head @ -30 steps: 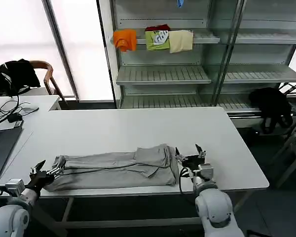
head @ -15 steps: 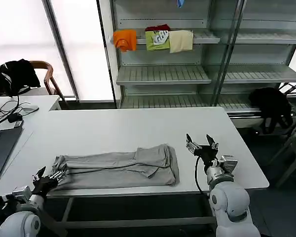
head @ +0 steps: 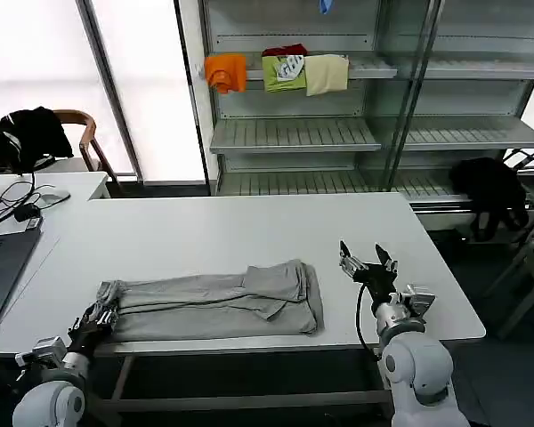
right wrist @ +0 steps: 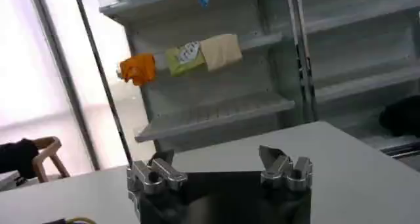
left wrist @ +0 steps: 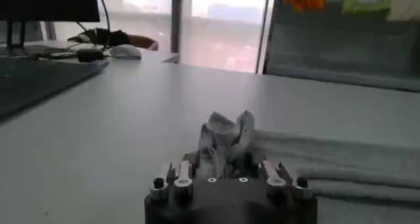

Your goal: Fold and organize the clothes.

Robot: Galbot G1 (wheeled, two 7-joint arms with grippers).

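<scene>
One of the clothes, a light grey garment (head: 214, 302), lies folded into a long band near the front edge of the white table (head: 249, 227). My left gripper (head: 96, 318) sits low at the band's left end, closed on it. In the left wrist view the bunched end of the garment (left wrist: 226, 133) rises just ahead of the left gripper (left wrist: 226, 171), pinched between its fingers (left wrist: 184, 173). My right gripper (head: 362, 258) hangs open to the right of the garment, apart from it. In the right wrist view the right gripper (right wrist: 220, 165) has nothing between its fingers (right wrist: 286, 165).
A laptop (head: 0, 258) and cables lie on the desk to the left. A chair (head: 71, 133) stands behind it. The shelf unit behind the table holds orange (head: 225, 69), green (head: 284, 71) and cream (head: 327, 73) folded garments. A black garment (head: 489, 187) hangs at the right.
My right gripper has left the garment's right end, moving right and upward with open fingers. The left gripper has slid slightly right along the front edge, at the left end.
</scene>
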